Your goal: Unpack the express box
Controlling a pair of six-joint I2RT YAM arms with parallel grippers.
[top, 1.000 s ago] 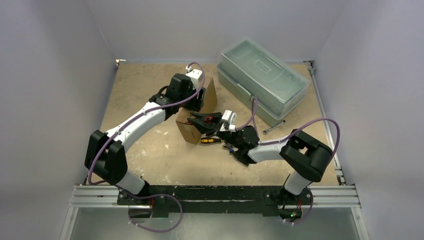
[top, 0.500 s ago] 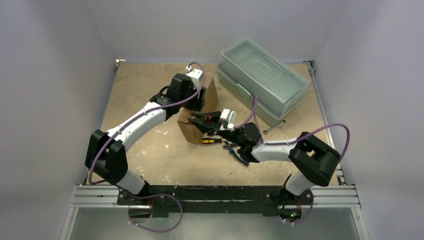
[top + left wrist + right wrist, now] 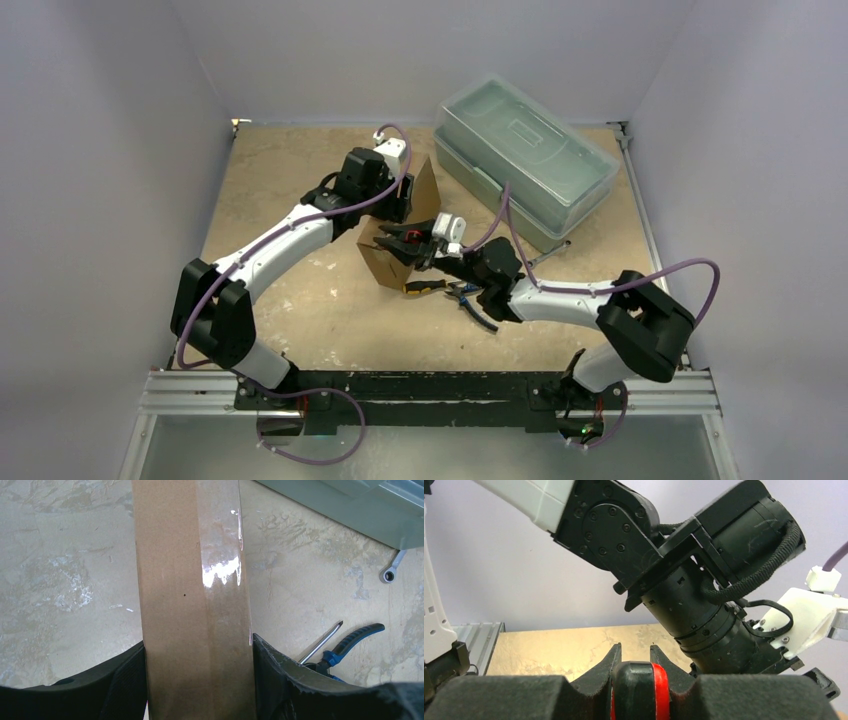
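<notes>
The express box (image 3: 383, 264) is a small brown cardboard mailer, tilted up off the table with its flaps taped shut. My left gripper (image 3: 396, 208) is shut on it. In the left wrist view the taped box (image 3: 192, 595) fills the gap between both pads of the left gripper (image 3: 199, 650). My right gripper (image 3: 418, 240) is at the box's near end, shut on a black-and-red tool handle (image 3: 398, 240). In the right wrist view that handle (image 3: 640, 690) sits pinched in the right gripper (image 3: 635, 655).
A large translucent grey-green toolbox (image 3: 525, 160) stands closed at the back right. A yellow-handled screwdriver (image 3: 425, 286), blue pliers (image 3: 470, 300) and a small wrench (image 3: 548, 255) lie on the table right of the box. The left arm's wrist (image 3: 704, 580) hangs close over the right gripper.
The right arm's elbow has swung out to the right, and its gripper has turned slightly with the tool handle. The left arm and box have stayed put.
</notes>
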